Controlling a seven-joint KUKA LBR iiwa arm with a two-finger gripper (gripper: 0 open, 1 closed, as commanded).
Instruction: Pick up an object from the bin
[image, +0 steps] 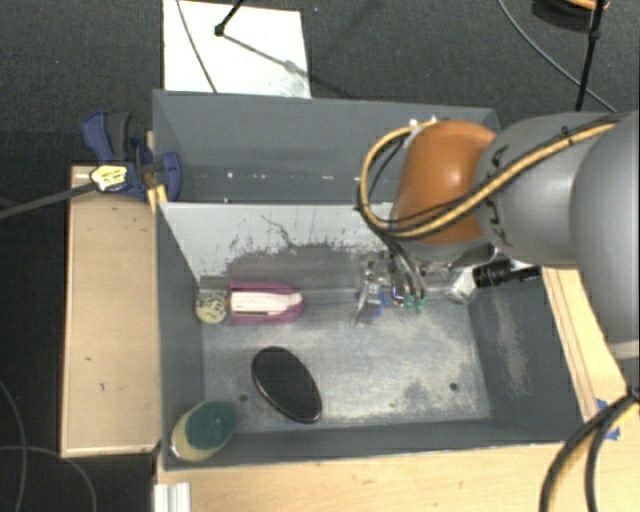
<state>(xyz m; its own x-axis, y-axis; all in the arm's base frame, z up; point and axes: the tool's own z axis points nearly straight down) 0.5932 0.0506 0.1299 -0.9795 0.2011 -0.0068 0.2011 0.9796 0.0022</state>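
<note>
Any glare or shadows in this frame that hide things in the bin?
Camera view: small glints dot the back wall of the bin; the orange cover carries a soft highlight; the black oval thing lies dark with little surface detail, yet its outline is plain; the gripper blends into scuffed floor right of the purple-and-white thing. No glare hides anything.

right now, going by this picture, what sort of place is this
Probably a robotics lab's grasping test cell: a grey robot arm with an orange wrist cover reaches into a grey metal bin holding a few unrelated things, such as a black oval object and a purple-and-white oblong object.
</note>
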